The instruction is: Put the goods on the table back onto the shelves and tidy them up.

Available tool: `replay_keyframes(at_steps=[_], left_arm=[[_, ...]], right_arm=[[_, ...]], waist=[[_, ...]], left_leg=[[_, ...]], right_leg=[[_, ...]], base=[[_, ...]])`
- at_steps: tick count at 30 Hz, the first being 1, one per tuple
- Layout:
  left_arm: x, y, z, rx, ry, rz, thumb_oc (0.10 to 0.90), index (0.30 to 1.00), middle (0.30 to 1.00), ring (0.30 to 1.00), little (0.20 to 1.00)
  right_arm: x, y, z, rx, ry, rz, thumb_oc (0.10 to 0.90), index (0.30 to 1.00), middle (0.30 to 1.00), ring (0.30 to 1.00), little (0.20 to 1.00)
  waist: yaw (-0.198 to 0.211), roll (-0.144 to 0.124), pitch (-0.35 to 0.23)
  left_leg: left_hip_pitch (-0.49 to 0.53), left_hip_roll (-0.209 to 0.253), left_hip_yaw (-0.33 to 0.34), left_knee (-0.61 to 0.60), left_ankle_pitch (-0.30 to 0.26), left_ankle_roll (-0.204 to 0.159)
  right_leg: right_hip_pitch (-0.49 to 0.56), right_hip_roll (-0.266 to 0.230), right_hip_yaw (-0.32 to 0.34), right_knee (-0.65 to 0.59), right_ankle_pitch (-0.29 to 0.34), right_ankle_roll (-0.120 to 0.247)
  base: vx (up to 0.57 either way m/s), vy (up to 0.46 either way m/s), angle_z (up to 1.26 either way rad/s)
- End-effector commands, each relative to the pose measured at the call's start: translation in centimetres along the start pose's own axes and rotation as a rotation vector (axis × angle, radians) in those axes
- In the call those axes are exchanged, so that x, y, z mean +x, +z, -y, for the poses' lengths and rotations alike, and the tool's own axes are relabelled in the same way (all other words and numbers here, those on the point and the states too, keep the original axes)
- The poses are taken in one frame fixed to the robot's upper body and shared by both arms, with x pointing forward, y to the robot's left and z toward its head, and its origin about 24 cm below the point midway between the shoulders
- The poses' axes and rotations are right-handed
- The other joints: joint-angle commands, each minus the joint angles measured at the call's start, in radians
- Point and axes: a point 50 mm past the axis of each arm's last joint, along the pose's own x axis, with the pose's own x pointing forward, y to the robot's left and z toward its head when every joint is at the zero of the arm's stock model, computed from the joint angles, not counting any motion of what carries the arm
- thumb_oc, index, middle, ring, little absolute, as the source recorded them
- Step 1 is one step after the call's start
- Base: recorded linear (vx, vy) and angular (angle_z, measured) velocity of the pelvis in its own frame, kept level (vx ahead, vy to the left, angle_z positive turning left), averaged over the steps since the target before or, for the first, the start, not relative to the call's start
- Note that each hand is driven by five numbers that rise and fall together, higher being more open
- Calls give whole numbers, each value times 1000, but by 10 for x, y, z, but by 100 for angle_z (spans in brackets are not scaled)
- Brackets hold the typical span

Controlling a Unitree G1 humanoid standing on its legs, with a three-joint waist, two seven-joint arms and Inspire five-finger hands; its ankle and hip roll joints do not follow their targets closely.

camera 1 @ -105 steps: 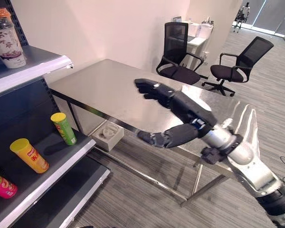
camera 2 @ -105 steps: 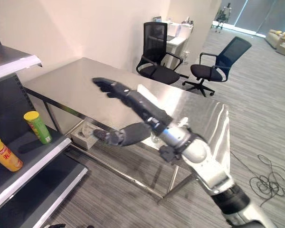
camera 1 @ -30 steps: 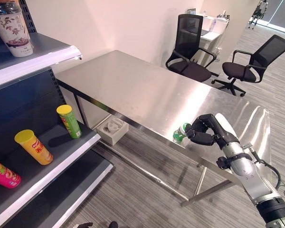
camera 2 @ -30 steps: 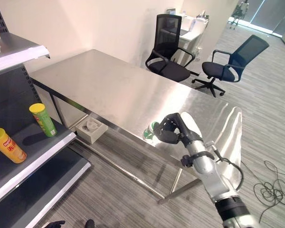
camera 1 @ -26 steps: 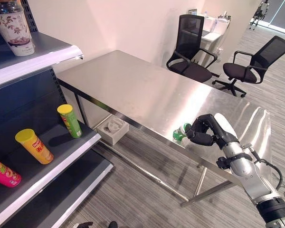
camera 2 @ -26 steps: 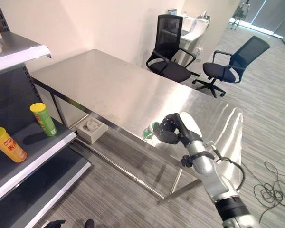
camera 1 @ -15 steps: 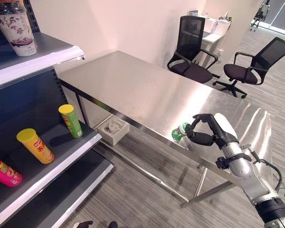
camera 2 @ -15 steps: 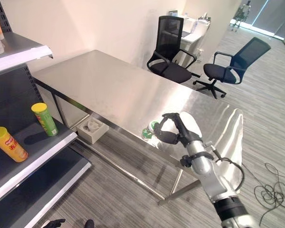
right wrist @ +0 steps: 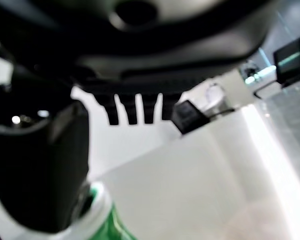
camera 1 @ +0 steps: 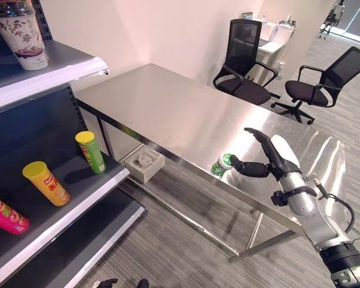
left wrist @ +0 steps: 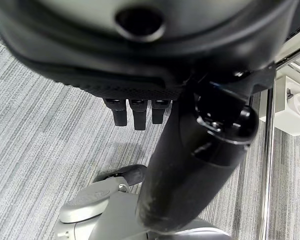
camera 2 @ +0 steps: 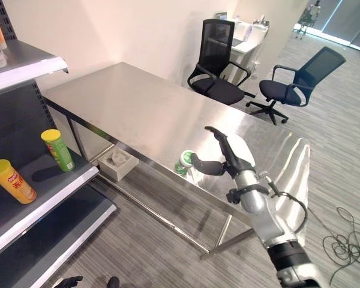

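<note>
The green bottle (camera 1: 222, 164) lies at the table (camera 1: 168, 114) edge beside the right hand (camera 1: 269, 161), fingers spread; grasping comes next.

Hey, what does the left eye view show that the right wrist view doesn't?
Only the left eye view shows the shelves with a green can, a yellow can, a pink can and a patterned cup, plus two office chairs. Only the right wrist view shows the hand's underside up close. Both show the right hand, open, its thumb by the green bottle on the steel table.
</note>
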Motion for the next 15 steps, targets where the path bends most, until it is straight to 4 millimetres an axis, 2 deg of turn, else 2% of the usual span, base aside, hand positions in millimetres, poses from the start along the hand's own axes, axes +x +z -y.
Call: replay_keyframes(at_steps=[1,2,8,15], left_arm=[[4,25,19,52,-56,68,800,900,900,900,900],[4,25,19,52,-53,65,800,900,900,900,900],[4,23,18,46,-49,57,800,900,900,900,900],[4,24,17,29,-41,62,800,900,900,900,900]], right_arm=[[28,37,32,15,-159,161,800,900,900,900,900],[34,49,36,28,-178,198,800,900,900,900,900],[44,69,41,17,-194,261,800,900,900,900,900],[45,72,42,-32,-191,269,800,900,900,900,900]], waist=[[51,5,-53],[56,-1,-51],[65,-11,-51],[69,-13,-45]], left_leg=[[-2,8,-30,3,-99,29],[-4,8,-32,3,-99,29],[-5,7,-35,3,-99,30],[-6,6,-34,3,-100,31]], right_leg=[[-15,-34,71,75,-15,51],[-16,-33,72,75,-13,50],[-17,-31,73,75,-12,50],[-18,-28,72,75,-15,47]], base=[[0,9,7],[-1,8,9],[7,6,9],[1,1,1]])
